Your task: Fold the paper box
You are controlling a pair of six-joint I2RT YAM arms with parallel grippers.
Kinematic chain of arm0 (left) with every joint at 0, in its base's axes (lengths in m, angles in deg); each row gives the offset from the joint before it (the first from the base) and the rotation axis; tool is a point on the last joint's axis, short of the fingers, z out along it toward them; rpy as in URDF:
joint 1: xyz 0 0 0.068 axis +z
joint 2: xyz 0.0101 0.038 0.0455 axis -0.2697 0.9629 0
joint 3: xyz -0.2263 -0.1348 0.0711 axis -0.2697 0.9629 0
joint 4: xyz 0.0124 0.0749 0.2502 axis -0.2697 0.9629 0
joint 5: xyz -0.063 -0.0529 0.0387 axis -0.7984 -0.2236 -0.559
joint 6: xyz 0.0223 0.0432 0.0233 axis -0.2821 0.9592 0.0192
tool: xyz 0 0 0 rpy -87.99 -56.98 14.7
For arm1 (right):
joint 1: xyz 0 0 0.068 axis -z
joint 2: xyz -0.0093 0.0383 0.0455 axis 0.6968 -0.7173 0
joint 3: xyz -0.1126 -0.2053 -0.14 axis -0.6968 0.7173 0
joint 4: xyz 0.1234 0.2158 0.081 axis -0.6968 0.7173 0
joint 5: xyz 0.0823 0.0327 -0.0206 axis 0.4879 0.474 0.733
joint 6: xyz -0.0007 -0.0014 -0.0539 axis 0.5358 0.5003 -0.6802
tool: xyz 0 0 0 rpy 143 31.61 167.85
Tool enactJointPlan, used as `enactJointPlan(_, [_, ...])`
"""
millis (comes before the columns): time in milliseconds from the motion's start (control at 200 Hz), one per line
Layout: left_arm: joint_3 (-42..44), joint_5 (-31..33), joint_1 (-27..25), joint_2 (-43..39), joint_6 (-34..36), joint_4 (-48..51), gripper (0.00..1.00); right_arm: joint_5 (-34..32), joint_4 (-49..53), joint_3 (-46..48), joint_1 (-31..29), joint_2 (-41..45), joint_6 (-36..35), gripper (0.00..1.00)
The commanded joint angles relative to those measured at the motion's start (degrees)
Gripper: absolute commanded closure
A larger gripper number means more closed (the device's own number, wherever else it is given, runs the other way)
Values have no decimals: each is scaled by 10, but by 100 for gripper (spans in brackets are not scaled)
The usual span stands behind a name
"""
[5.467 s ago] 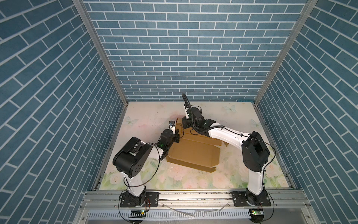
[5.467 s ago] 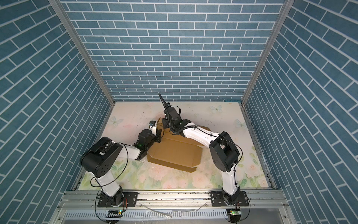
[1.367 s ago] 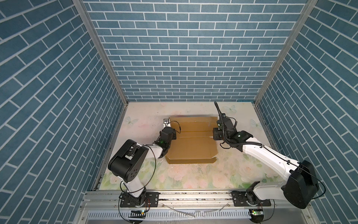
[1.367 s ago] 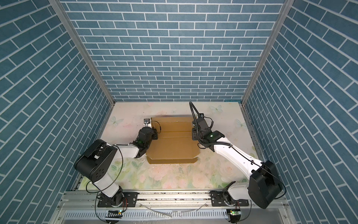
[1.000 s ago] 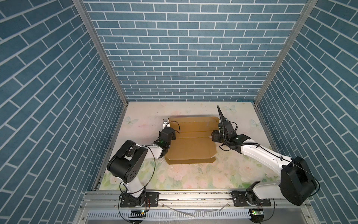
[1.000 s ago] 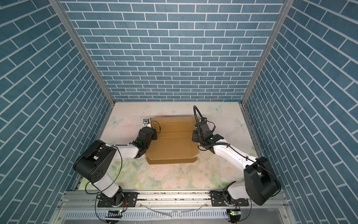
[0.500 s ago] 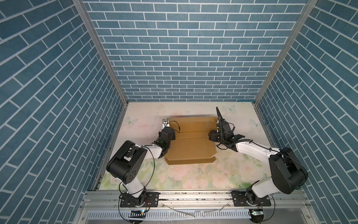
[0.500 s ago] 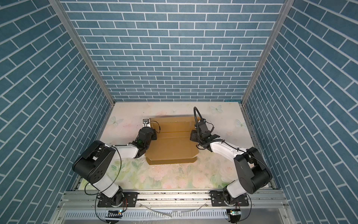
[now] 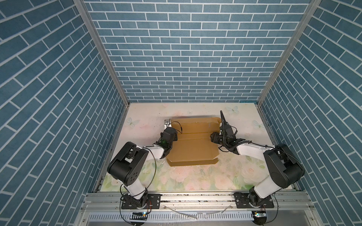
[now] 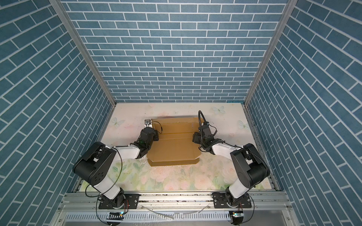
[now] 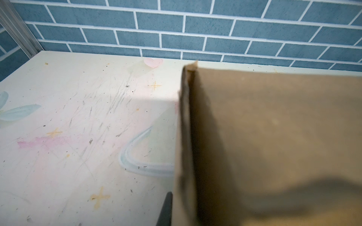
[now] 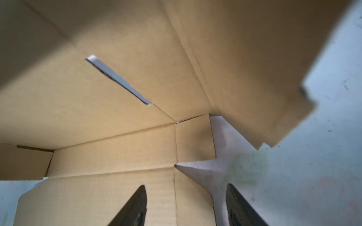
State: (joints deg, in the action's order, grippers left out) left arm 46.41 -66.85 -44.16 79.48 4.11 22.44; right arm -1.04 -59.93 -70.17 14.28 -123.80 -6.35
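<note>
The paper box [image 9: 193, 145] lies on the flowered table [image 9: 195, 182], a little behind its middle and squared to the back wall [image 9: 186, 58] in both top views [image 10: 173, 145]. Its near edge is a low folded lip with clipped corners, and its far panel tilts up along a crease. You have bare table all round it. There is a wide band in front toward the metal rail [image 9: 195, 197], a narrower band behind up to the wall, and a strip on either side where your arms lie.

Your left gripper [image 9: 172, 137] sits at the box's left edge, closed tight on the side flap. The left wrist view shows that flap edge-on and upright, with one dark finger [image 11: 165, 207] against its outer face. The other finger is hidden behind the cardboard. Past the flap's edge, the scuffed table [image 11: 78, 127] is open as far as the wall.

Your right gripper [image 9: 213, 138] is at the box's right edge, by the crease between the floor panel and the far panel. Its jaws stand well apart and grip nothing. In the right wrist view [image 12: 186, 186], one finger [image 12: 137, 205] lies over the cardboard and the other over the table just past the flap's cut edge. Ahead of them you see a narrow slot [image 12: 119, 80] in the panel and a blurred flap close to the lens.

Every cardboard face in view is plain brown.
</note>
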Motion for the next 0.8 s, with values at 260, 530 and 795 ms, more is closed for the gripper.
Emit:
enactJointPlan(260, [-8, -5, -1, 0, -11, 20, 100, 31, -72, -3, 13, -48, 33, 36])
enactJointPlan(530, [-6, -6, -1, -2, -11, 18, 100, 37, -87, -1, 13, -70, 42, 37])
enactJointPlan(795, [-4, -10, -1, 2, -15, 14, 100, 44, -104, -8, 13, -90, 41, 37])
